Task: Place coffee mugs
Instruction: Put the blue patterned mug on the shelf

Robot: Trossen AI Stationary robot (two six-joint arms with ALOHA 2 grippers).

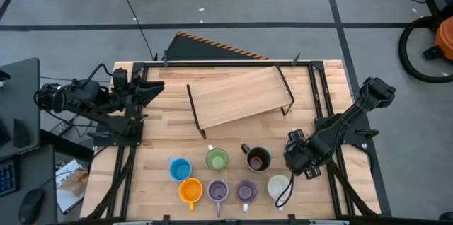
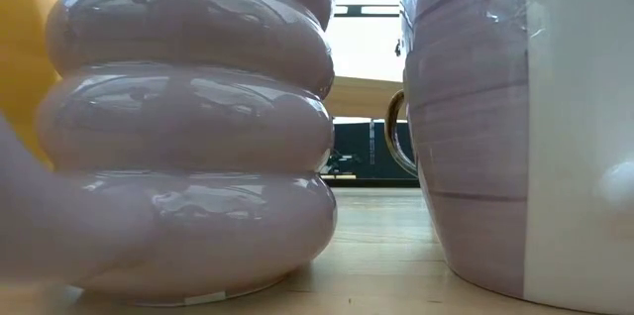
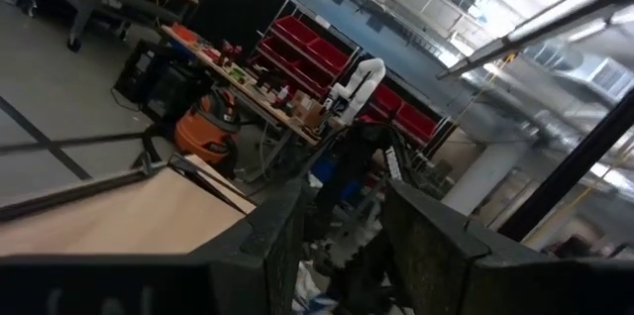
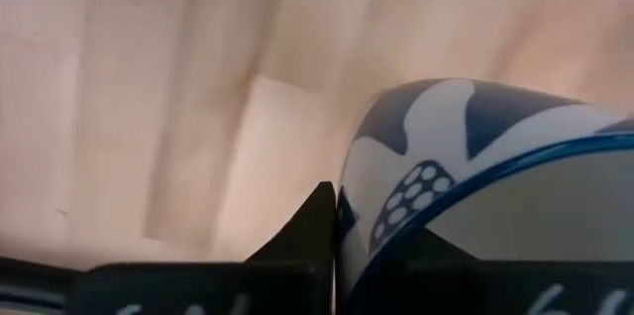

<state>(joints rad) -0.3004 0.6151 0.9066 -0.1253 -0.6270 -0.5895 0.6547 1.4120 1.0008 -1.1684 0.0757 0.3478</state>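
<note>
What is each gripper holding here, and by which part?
The right gripper is shut on the rim of a white mug with blue pattern. The left gripper holds nothing.

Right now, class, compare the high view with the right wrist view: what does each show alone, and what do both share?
Only the high view shows the wooden shelf, the parked left gripper and the blue mug. Only the right wrist view shows a blue-and-white pattern on the white mug at the right gripper. Both show that mug and the wooden table.

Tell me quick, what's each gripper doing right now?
Left gripper: open, holding nothing, parked at the table's left edge.
Right gripper: shut on the white mug with blue pattern.
</note>
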